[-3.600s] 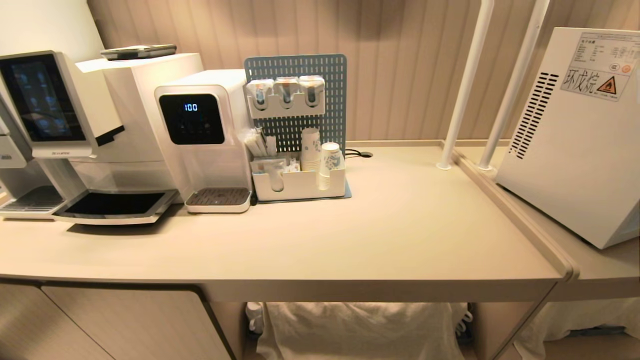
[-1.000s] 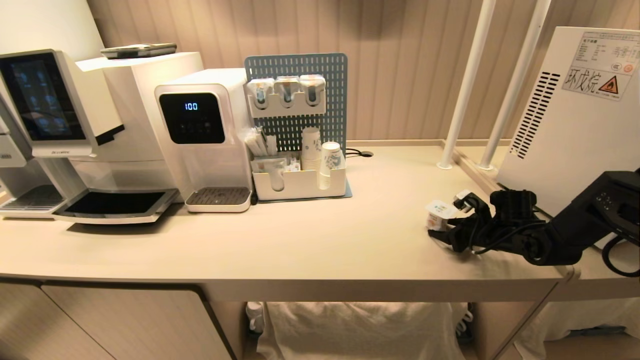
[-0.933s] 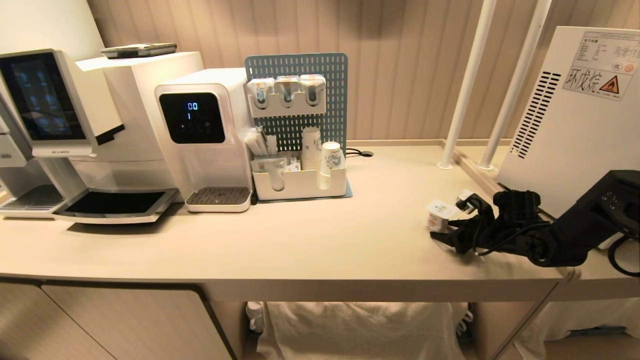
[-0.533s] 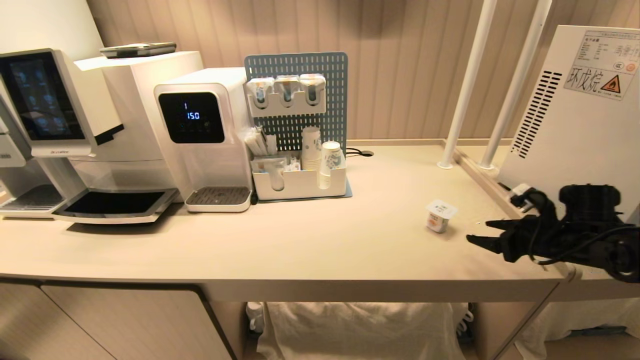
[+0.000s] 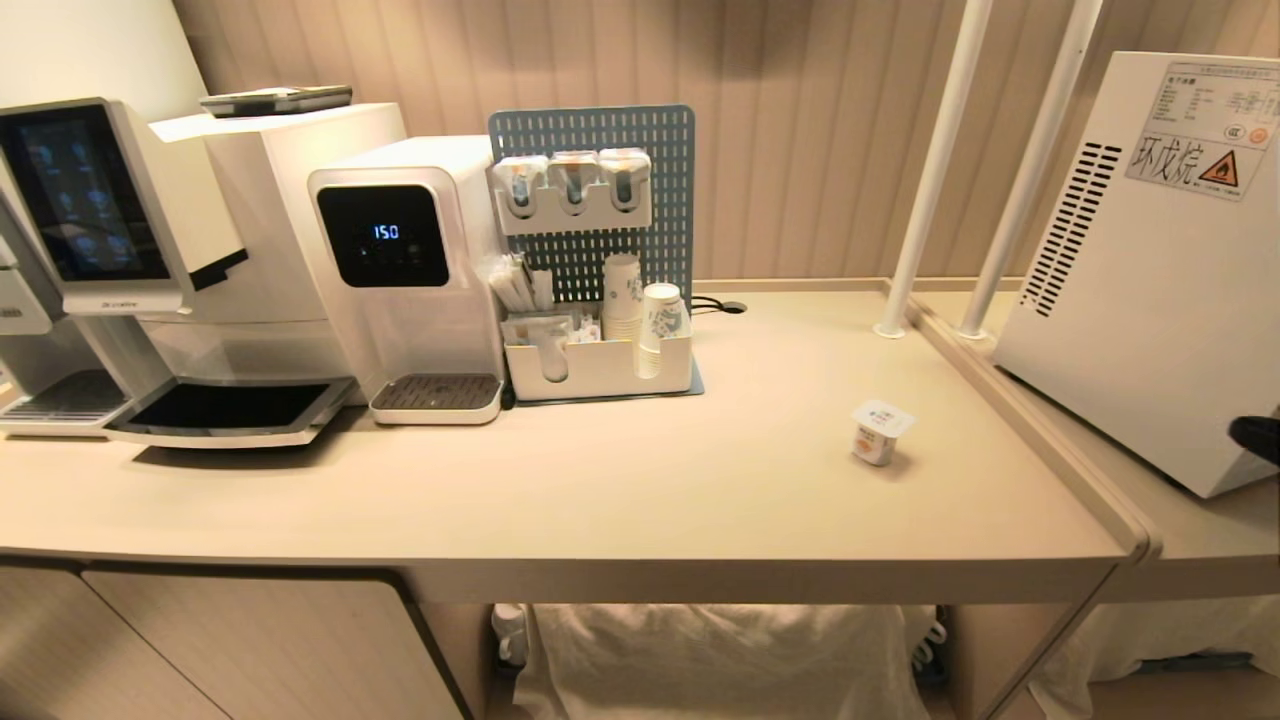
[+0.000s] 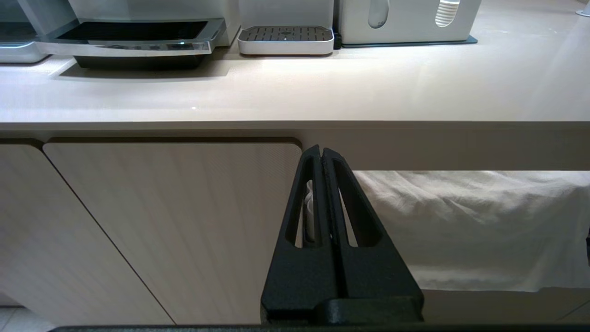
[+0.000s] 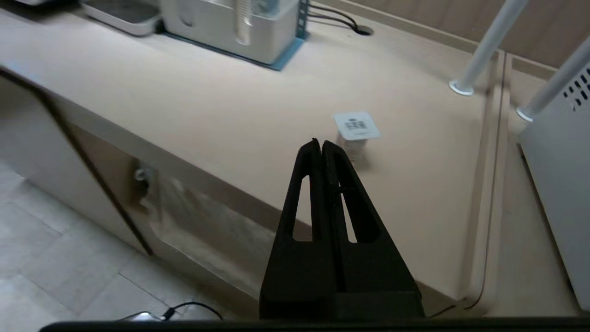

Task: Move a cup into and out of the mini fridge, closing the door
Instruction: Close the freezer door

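The cup [image 5: 880, 432], small and white with a square foil lid and an orange mark, stands alone on the counter's right part; the right wrist view shows the cup [image 7: 355, 131] upright. The mini fridge [image 5: 1150, 270] stands at the far right, its vented side and warning sticker facing me; its door is out of view. My right gripper [image 7: 321, 143] is shut and empty, held off the counter's front edge, apart from the cup; only a dark bit of that arm [image 5: 1258, 438] shows in the head view. My left gripper [image 6: 321, 148] is shut and empty, parked below the counter edge.
A water dispenser [image 5: 410, 270] and a coffee machine [image 5: 120, 260] stand at the back left. A blue pegboard organiser [image 5: 598, 290] holds stacked paper cups. Two white poles [image 5: 925, 180] rise near the fridge. A raised seam [image 5: 1030, 430] divides the counter. White cloth [image 6: 470, 221] hangs underneath.
My right gripper let go of the cup, which now stands on the counter. The arm drew back to the right, almost out of the head view, and the gripper shut.
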You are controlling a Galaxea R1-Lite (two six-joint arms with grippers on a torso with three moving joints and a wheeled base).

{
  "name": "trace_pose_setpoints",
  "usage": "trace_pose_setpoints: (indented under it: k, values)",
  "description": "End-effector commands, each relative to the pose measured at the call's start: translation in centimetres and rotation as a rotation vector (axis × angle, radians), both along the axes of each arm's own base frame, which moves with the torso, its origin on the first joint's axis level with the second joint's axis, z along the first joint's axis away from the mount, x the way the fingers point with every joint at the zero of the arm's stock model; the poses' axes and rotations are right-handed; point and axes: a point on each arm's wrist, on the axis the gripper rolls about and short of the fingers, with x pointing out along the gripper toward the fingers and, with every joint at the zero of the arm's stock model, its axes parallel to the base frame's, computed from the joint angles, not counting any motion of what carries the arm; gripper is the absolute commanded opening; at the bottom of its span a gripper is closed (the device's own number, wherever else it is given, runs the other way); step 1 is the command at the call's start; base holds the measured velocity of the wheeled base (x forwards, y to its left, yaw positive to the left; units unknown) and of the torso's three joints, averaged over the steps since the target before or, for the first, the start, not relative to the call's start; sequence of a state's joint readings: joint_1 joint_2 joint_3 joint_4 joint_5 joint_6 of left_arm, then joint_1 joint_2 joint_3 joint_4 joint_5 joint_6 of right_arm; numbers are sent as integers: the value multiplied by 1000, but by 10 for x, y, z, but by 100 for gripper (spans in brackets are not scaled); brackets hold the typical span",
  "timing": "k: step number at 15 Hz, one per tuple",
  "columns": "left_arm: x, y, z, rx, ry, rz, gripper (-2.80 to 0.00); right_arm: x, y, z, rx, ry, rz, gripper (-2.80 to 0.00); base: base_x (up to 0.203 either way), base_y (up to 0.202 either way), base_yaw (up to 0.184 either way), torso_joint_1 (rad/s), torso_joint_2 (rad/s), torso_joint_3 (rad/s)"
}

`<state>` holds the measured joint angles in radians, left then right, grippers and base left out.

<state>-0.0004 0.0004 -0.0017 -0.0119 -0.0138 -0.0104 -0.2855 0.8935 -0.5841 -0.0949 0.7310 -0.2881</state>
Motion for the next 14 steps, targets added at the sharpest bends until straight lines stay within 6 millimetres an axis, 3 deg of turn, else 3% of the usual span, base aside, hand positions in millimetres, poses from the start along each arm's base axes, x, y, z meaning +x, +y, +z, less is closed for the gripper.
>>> trace_pose_setpoints:
  k: [1, 3, 5, 8, 11, 14]
  values:
    - [0, 0, 0, 0, 1, -1, -280, -113, 33, -5, 79, 135, 99, -280, 0, 0, 0, 0, 0, 0]
    - [0, 0, 0, -2, 1, 0, -280, -140, 29, -4, 111, 209, 245, -280, 0, 0, 0, 0, 0, 0]
    - [0, 0, 0, -2, 1, -1, -280, -165, 11, -8, 102, 205, 347, -280, 0, 0, 0, 0, 0, 0]
    - [0, 0, 0, 0, -1, -3, -280, -180, -10, -6, 193, 193, 54, -280, 0, 0, 0, 0, 0, 0]
    - [0, 0, 0, -2, 1, -2, -280, -189, 10, -3, 251, 173, -76, -280, 0, 0, 0, 0, 0, 0]
    - [0, 0, 0, -2, 1, -3, -280, -214, 18, -48, 257, 95, -70, -280, 0, 0, 0, 0, 0, 0]
